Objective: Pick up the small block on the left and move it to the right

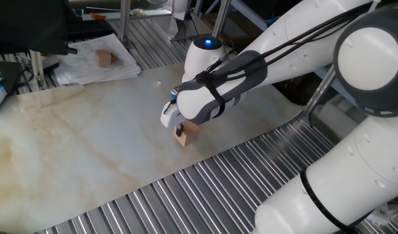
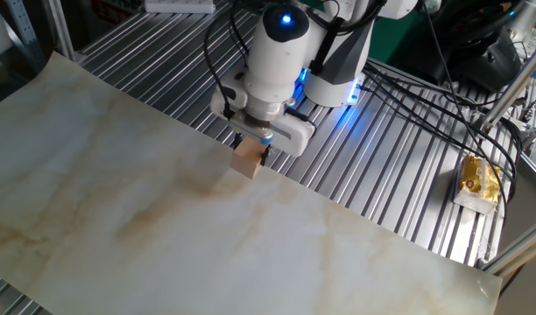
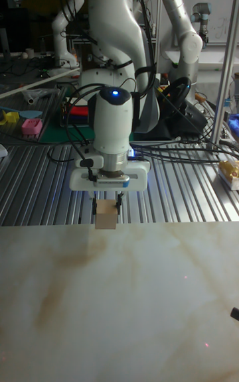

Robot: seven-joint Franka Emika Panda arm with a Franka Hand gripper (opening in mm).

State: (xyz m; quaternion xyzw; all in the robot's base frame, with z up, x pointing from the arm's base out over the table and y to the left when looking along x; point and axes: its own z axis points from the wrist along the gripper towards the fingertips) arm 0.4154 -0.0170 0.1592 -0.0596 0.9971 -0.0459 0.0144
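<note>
The small block [image 1: 188, 134], a pale tan wooden cube, is held in the air above the marble board [image 1: 82, 143], near its edge, close to the metal slats. My gripper [image 1: 181, 129] comes down on it from above, a finger against each side, shut on it. In the other fixed view the small block [image 2: 247, 164] hangs under the gripper [image 2: 251, 153] at the board's far edge. In the tall fixed view the black fingers [image 3: 118, 205] flank the small block [image 3: 106, 218], whose bottom shows against the board's edge [image 3: 119, 233]. It does not touch the board.
A darker brown cube [image 1: 106, 57] lies on papers at the back left, off the board. Ribbed metal slats [image 1: 205, 188] surround the board. A yellow packet [image 2: 478, 179] lies on the slats, and cables [image 2: 408, 96] run near the arm's base. A pink object [image 3: 31, 126] sits far left.
</note>
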